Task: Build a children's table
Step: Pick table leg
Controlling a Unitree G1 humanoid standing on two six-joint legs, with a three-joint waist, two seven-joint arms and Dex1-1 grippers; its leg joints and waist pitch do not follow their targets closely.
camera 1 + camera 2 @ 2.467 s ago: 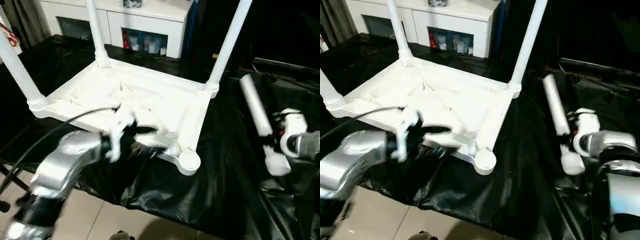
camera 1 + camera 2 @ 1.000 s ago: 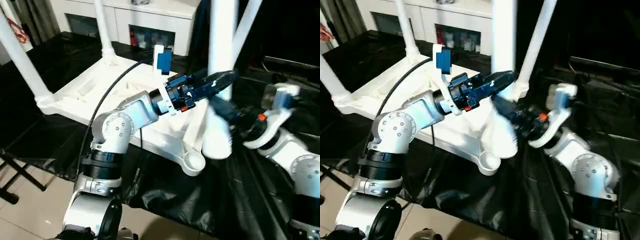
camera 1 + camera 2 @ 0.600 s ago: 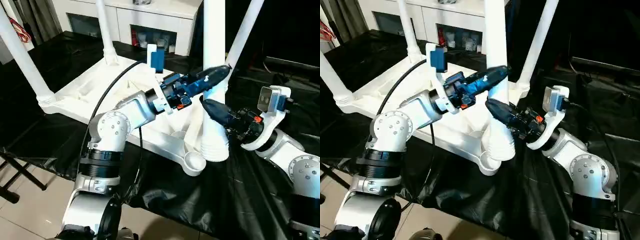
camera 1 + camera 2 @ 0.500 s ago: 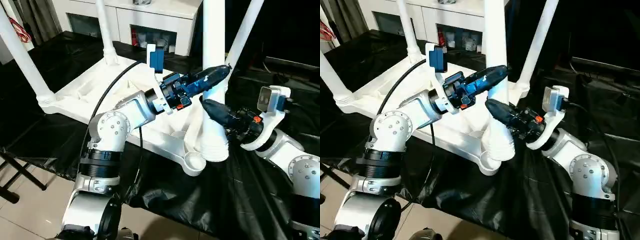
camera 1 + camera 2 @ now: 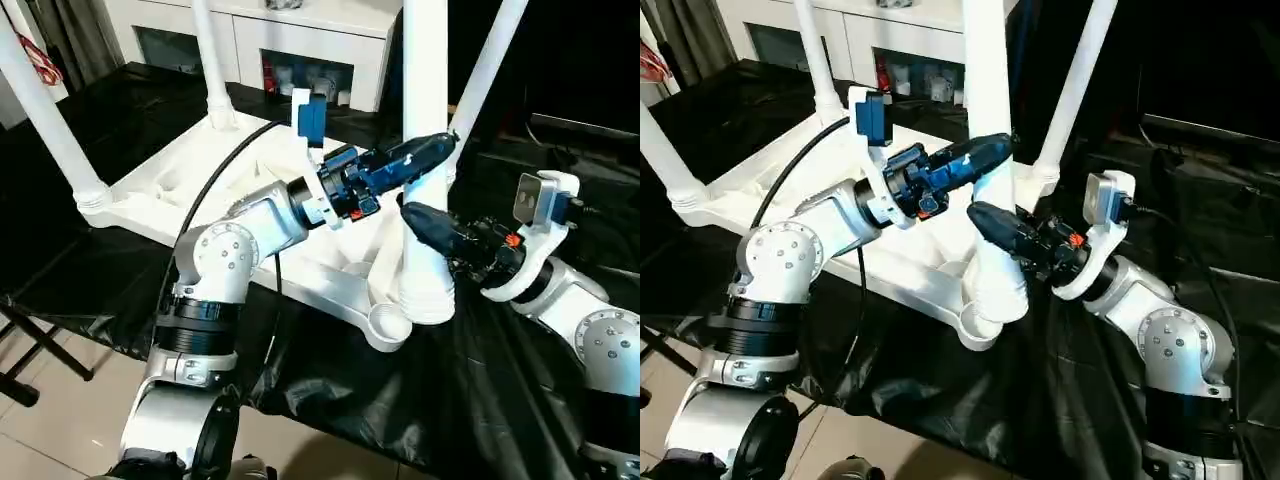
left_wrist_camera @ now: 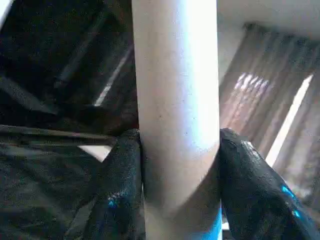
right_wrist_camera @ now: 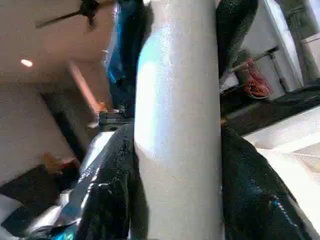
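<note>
The children's table (image 5: 190, 185) lies upside down on a black sheet, with three white legs standing up from its corners. A fourth leg (image 5: 424, 90) is held upright, its wide lower end just above and beside the empty near-right corner socket (image 5: 388, 326). My left gripper (image 5: 428, 156) is shut on this leg about halfway up, and its fingers (image 6: 122, 190) press both sides of the tube (image 6: 177, 100). Lower down, my right gripper (image 5: 420, 222) is shut on the same leg (image 7: 177, 125), with its fingers (image 7: 250, 190) on either side of it.
A white glass-door cabinet (image 5: 300, 40) stands behind the table. The black sheet (image 5: 500, 400) hangs over the near edge toward the tiled floor (image 5: 60, 440). A dark stand's legs (image 5: 30, 350) show at the lower left.
My left gripper's fingers have closed onto the leg. The leg has shifted slightly left, with its lower end closer to the corner socket.
</note>
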